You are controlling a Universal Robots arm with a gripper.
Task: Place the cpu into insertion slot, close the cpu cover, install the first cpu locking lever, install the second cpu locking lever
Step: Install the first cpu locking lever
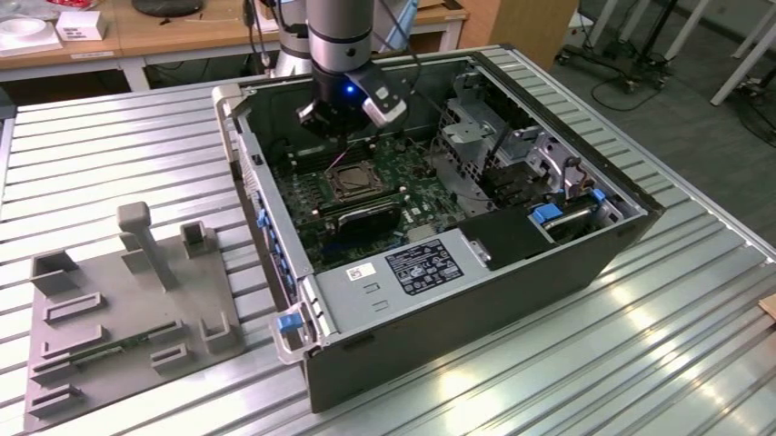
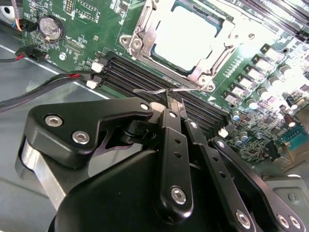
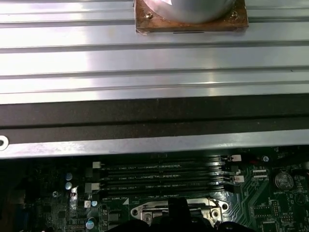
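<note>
The cpu (image 2: 186, 34) lies in the insertion slot (image 1: 352, 178) on the green motherboard, its pale face showing through the window of the cpu cover (image 2: 140, 36), which lies flat over it. A thin silvery locking lever (image 2: 147, 90) sticks out beside the socket, over the black memory slots. My gripper (image 2: 166, 98) is shut, with its black fingertips pressed together right at this lever and touching it. In the exterior view the gripper (image 1: 343, 136) hangs inside the open computer case just behind the socket. The socket's edge (image 3: 145, 211) also shows in the first wrist view.
The case walls (image 1: 249, 173) stand close around the board. Long black memory slots (image 2: 145, 79) and red-black cables (image 2: 53, 82) run near the gripper. A drive cage (image 1: 510, 154) fills the exterior view's right. A grey fixture plate (image 1: 122, 309) lies on the ribbed table to the left.
</note>
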